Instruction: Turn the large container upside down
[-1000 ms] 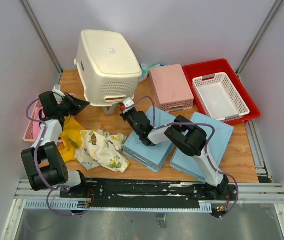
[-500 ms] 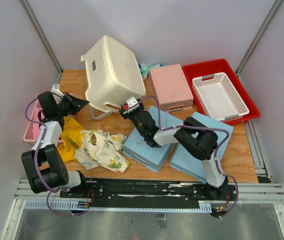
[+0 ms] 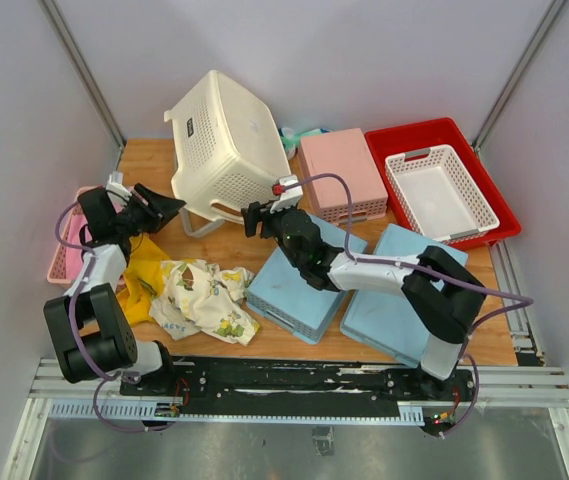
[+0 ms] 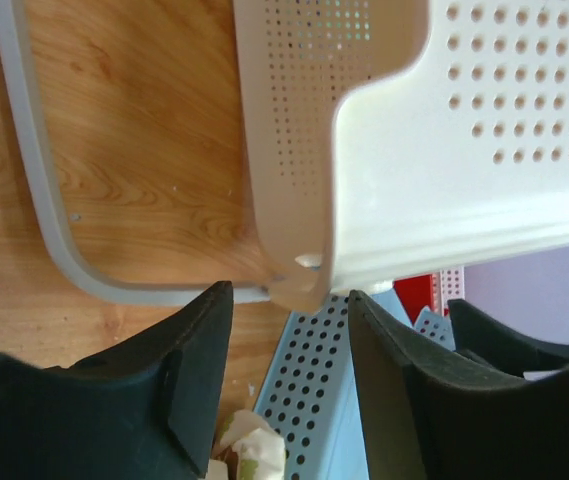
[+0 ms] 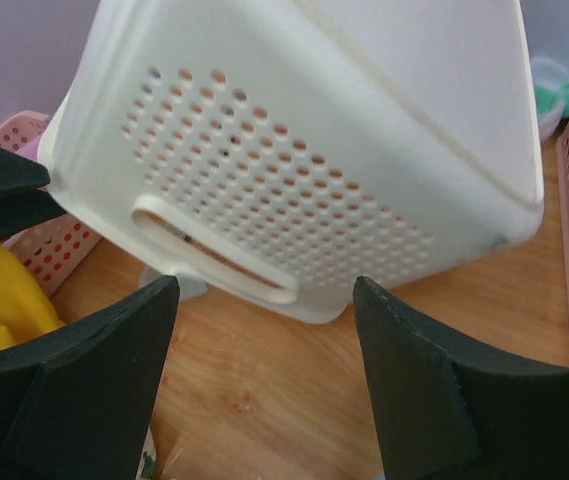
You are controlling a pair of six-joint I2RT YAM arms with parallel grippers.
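1. Top external view: the large container (image 3: 229, 150), a cream tub, stands tilted on the wooden table (image 3: 144, 165). It sits just beyond the fingertips of both grippers, with a perforated wall turned toward them.
2. The left arm rises along the table's left side with its elbow folded. Its wrist is turned so the left gripper (image 3: 164, 207) points sideways at the tub's low edge.
3. Left wrist view: the two black fingers (image 4: 199, 370) stand apart. The tub's rim corner sits in the gap just ahead of the tips, and neither finger clamps it. A grey loop (image 4: 34, 190) lies on the wood ahead.
4. The right arm stretches long and low across the blue baskets (image 3: 289, 295). The right gripper (image 3: 254, 218) aims at the tub's near wall.
5. Right wrist view: the fingers (image 5: 84, 380) are spread wide and hold nothing. The tub's handle slot (image 5: 214, 255) lies straight ahead, apart from the tips.
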